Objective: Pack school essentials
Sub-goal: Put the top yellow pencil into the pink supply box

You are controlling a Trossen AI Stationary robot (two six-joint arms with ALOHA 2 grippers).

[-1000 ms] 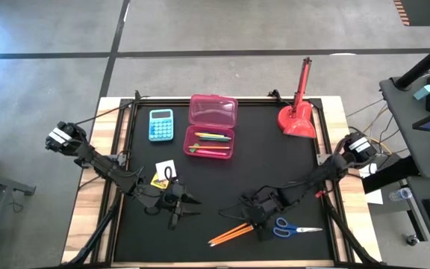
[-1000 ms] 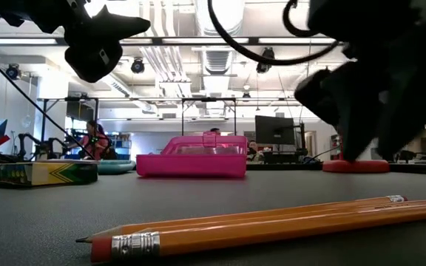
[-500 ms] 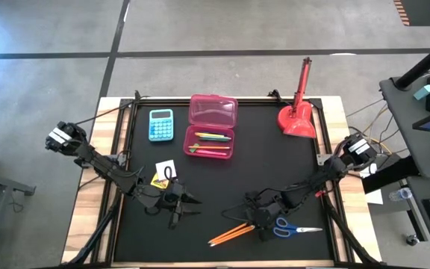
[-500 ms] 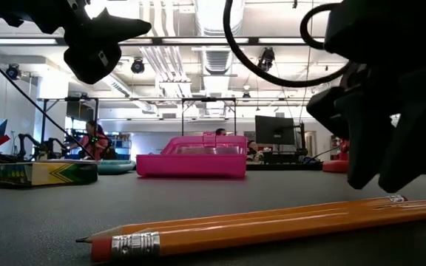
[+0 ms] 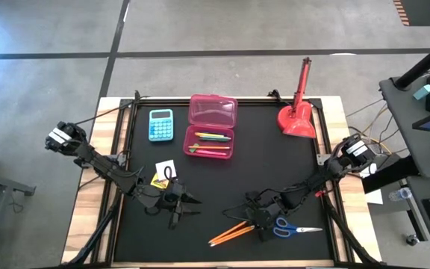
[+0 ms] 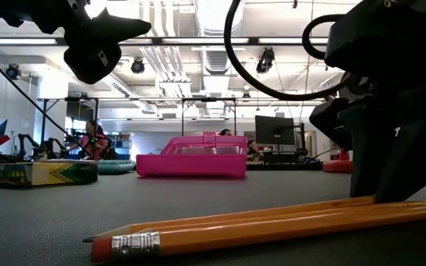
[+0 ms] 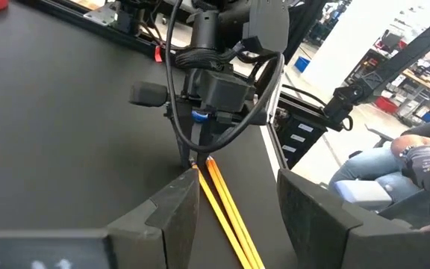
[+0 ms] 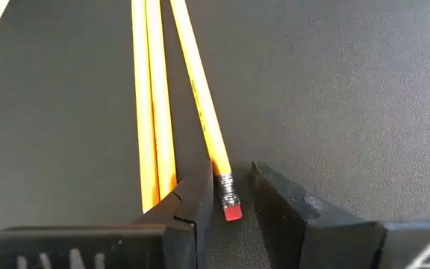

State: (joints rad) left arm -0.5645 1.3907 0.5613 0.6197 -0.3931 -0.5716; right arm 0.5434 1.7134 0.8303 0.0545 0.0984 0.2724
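Right gripper [image 8: 228, 196] is spread around one pencil's [image 8: 200, 104] eraser end. Close on that pencil alone; two neighbours lie just beside. Left gripper [image 7: 234, 217] waits, spread.

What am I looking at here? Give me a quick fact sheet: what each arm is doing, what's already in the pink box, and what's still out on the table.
right gripper: down at the table, fingers open either side of one orange pencil's eraser end
left gripper: open, hanging above bare mat, holding nothing
pink case: lid open, several pens and pencils inside
still loose: three orange pencils, blue-handled scissors, small white-and-yellow pack
also on table: light-blue calculator, red stand
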